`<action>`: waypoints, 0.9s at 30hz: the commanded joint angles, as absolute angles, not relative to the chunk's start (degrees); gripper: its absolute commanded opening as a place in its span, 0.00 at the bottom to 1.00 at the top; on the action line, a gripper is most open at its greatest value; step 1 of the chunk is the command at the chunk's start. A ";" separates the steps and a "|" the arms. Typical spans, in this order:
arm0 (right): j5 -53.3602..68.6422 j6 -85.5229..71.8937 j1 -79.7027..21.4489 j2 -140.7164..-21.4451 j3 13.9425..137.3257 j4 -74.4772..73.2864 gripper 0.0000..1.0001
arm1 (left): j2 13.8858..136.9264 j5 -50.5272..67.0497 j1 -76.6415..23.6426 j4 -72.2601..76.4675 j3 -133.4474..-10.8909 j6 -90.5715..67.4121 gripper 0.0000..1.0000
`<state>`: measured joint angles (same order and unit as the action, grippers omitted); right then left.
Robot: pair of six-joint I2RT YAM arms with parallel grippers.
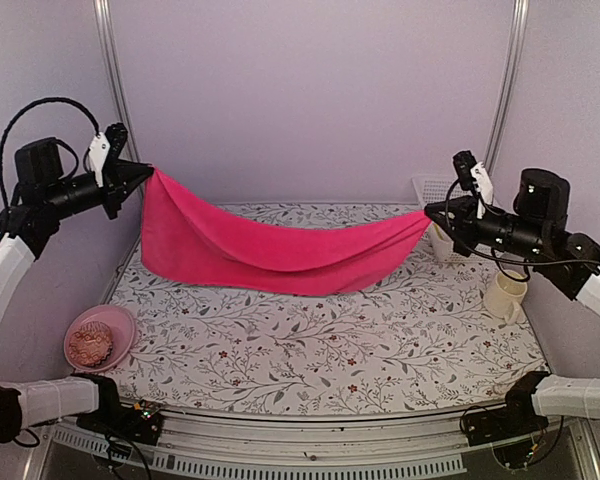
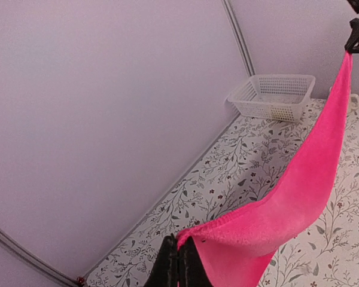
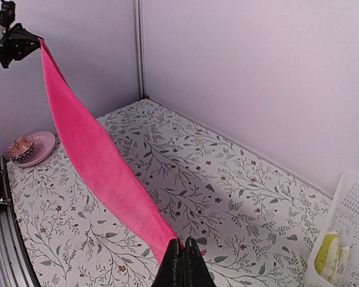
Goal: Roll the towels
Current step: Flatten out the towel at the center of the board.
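The pink towel [image 1: 270,250] hangs stretched in the air between both grippers, sagging in the middle above the floral table. My left gripper [image 1: 145,172] is shut on its left corner, high at the left. My right gripper [image 1: 428,211] is shut on its right corner at the right. In the left wrist view the towel [image 2: 299,191] runs from my left gripper [image 2: 179,244] up to the far gripper. In the right wrist view the towel [image 3: 96,155] runs from my right gripper [image 3: 183,242] to the other. A yellow-green towel [image 3: 328,254] lies folded in the white basket.
A pink bowl [image 1: 100,338] with a patterned cup in it sits at the front left. A white basket [image 2: 274,95] stands at the back right by the wall. A cream mug [image 1: 505,296] stands at the right edge.
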<state>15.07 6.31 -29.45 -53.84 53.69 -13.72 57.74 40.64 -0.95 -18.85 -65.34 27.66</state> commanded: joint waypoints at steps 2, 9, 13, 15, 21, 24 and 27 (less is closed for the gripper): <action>17.64 7.97 -29.26 -44.25 56.02 -12.15 0.02 | 54.94 38.47 0.52 -19.73 -69.17 20.84 0.00; -4.73 2.45 -29.19 -50.62 57.00 -13.13 0.02 | 59.01 33.26 0.48 -13.70 -62.53 13.32 0.00; -16.32 2.92 -28.59 -67.09 60.24 -11.02 0.02 | 70.33 31.75 -0.01 -9.48 -60.19 9.91 0.00; -16.71 3.85 -26.68 -76.46 63.15 -8.75 0.02 | 77.92 31.14 -0.89 -7.80 -61.28 8.92 0.00; -12.16 4.22 -19.44 -99.47 74.04 -0.54 0.02 | 101.35 18.57 -4.68 -5.47 -71.64 10.69 0.00; -8.75 5.75 -16.93 -110.27 81.78 -0.43 0.02 | 111.44 13.15 -5.23 -7.54 -79.87 10.93 0.00; -6.09 7.24 -16.27 -117.08 87.87 -0.49 0.02 | 118.95 10.19 -5.43 -7.59 -85.53 11.88 0.00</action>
<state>-9.45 5.04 -17.41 -111.59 80.49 -4.32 113.47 18.15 -4.91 -8.78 -78.63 10.87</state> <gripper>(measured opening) 0.019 0.008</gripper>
